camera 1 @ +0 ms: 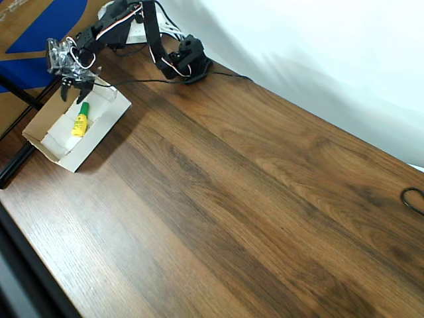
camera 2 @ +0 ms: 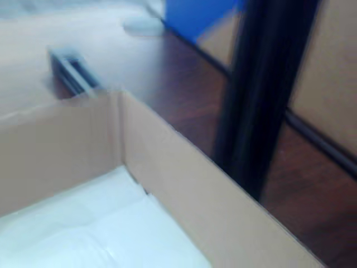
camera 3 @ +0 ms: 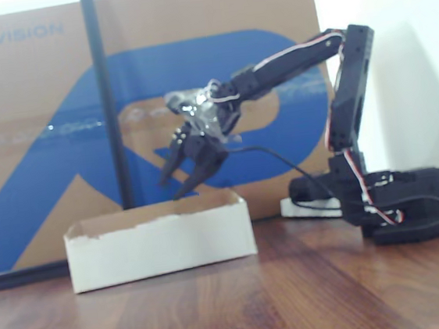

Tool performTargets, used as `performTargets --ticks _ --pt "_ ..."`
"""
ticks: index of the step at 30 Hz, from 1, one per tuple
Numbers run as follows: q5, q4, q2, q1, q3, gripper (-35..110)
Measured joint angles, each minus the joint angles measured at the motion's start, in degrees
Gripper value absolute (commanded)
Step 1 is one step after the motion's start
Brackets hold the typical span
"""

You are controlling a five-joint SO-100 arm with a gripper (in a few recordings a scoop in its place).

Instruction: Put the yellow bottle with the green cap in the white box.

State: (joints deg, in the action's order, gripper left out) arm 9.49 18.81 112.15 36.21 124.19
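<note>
Box wall: tan cardboard corner of box (camera 2: 184,184) fills wrist view foreground, white floor below, blurred.
Box: on table (camera 1: 252,199) at left in overhead view (camera 1: 73,129); white side faces fixed view (camera 3: 161,241).
Bottle: yellow bottle (camera 1: 80,123) lies flat on box floor, inside walls.
Bottle axis: long axis runs roughly along box length; green cap end points up-picture toward gripper, yellow base toward box's near end.
Gripper: gripper (camera 3: 189,172) hangs above box's far end, jaws parted, nothing between them; overhead (camera 1: 74,89) just above cap.
Progress: bottle looks placed, task seems done bar retreat.
Risk: fingers close over cap and box rim; low or sideways exit could snag wall, drag box, or nudge bottle.
Backdrop: blue-brown sheet (camera 3: 37,152) behind, black pole (camera 3: 107,105) in front of it.
</note>
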Motion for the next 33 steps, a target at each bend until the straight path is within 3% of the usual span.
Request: performTargets --ticks 13,22,33 --pt "-4.04 -1.14 11.87 -7.82 5.71 0" --pt "-14.59 -11.87 27.86 -20.92 22.32 0" --pt "-19.86 -13.45 53.88 -28.92 39.99 0"
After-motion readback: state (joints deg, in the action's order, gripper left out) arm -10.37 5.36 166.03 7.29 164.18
